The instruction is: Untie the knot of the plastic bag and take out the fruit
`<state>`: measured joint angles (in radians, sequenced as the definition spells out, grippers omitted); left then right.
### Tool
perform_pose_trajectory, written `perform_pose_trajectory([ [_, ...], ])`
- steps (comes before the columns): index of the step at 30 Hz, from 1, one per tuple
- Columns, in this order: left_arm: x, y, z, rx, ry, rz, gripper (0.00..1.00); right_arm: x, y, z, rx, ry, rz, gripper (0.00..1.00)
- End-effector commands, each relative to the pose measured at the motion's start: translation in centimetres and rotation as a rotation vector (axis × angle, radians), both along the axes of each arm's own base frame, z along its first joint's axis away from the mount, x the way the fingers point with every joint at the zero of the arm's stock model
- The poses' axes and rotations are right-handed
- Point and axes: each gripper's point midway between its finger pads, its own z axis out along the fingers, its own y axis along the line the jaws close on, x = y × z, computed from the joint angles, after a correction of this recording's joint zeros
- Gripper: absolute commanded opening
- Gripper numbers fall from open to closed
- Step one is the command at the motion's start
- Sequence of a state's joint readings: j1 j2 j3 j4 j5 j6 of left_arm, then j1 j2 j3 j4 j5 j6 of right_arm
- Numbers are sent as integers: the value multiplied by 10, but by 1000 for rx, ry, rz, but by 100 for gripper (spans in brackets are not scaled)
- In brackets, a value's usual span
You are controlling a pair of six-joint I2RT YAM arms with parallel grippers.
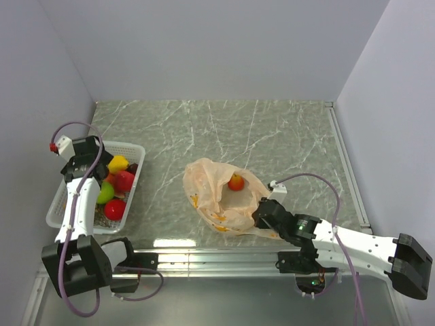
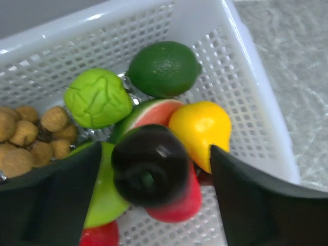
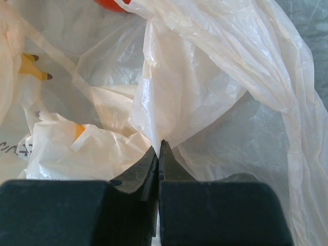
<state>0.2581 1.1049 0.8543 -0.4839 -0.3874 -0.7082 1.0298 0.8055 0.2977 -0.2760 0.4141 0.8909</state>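
Note:
The pale-peach plastic bag (image 1: pixel 211 197) lies mid-table with its mouth open; the knot is out of view. One peach-orange fruit (image 1: pixel 236 182) sits inside it. My right gripper (image 3: pixel 160 143) is shut on a fold of the bag's thin plastic at the bag's near right edge (image 1: pixel 262 212). My left gripper (image 2: pixel 155 154) hangs open over the white basket (image 2: pixel 241 77). A dark purple fruit (image 2: pixel 151 166) lies between its fingers with a gap on each side, resting on a red apple (image 2: pixel 179 205) and a green apple (image 2: pixel 105 200). A yellow lemon (image 2: pixel 200 128) lies beside it.
The basket (image 1: pixel 129 146) stands at the table's left edge, next to the left wall. It also holds a dark green lime (image 2: pixel 164 69), a light green fruit (image 2: pixel 97 97), a watermelon slice (image 2: pixel 151 110) and tan berries (image 2: pixel 31 138). Grey walls enclose the marbled table.

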Motion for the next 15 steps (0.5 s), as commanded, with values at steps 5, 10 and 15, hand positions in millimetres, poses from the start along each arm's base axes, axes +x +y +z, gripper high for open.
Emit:
perform_pose_trajectory([
  [5, 2, 11, 32, 69, -58, 16, 99, 9, 13, 24, 40, -58, 24, 0],
  [10, 16, -67, 56, 15, -160, -259, 99, 10, 9, 25, 36, -68, 11, 0],
  [15, 5, -188, 73, -124, -229, -543, 94, 12, 7, 27, 34, -76, -2, 0],
])
